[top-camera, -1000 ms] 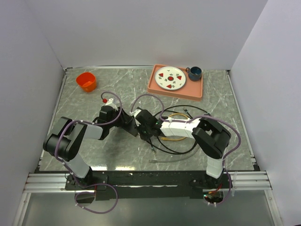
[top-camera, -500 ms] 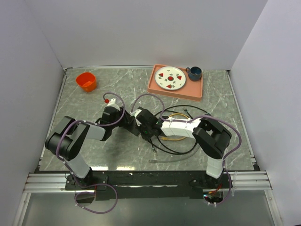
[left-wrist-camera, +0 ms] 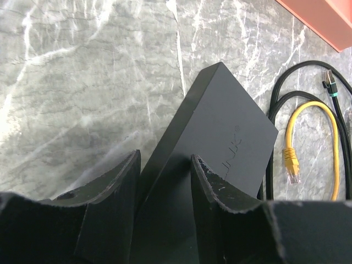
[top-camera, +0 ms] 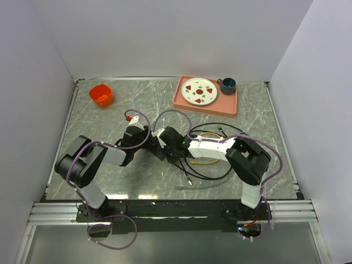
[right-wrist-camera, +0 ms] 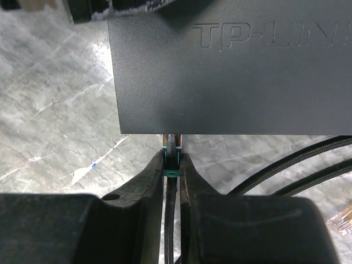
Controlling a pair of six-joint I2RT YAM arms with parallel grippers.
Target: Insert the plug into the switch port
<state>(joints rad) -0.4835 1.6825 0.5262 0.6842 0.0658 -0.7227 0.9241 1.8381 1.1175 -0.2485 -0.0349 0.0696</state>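
Black box (left-wrist-camera: 220,126) — flat, matte, near the centre of the worktop (top-camera: 104,129). The left end effector (left-wrist-camera: 165,158) is clamped across its near end, one finger on each broad face.

Plug (right-wrist-camera: 171,144) — clear tip, teal boot, black lead. It is pinched between the fingers of the right end effector (right-wrist-camera: 172,159), tip touching the box's narrow edge at 6 o'clock in the right wrist view. Switch port itself hidden.

Yellow cable (left-wrist-camera: 324,110) at the box's 3 o'clock; salmon tray (top-camera: 179,103) at 1 o'clock.
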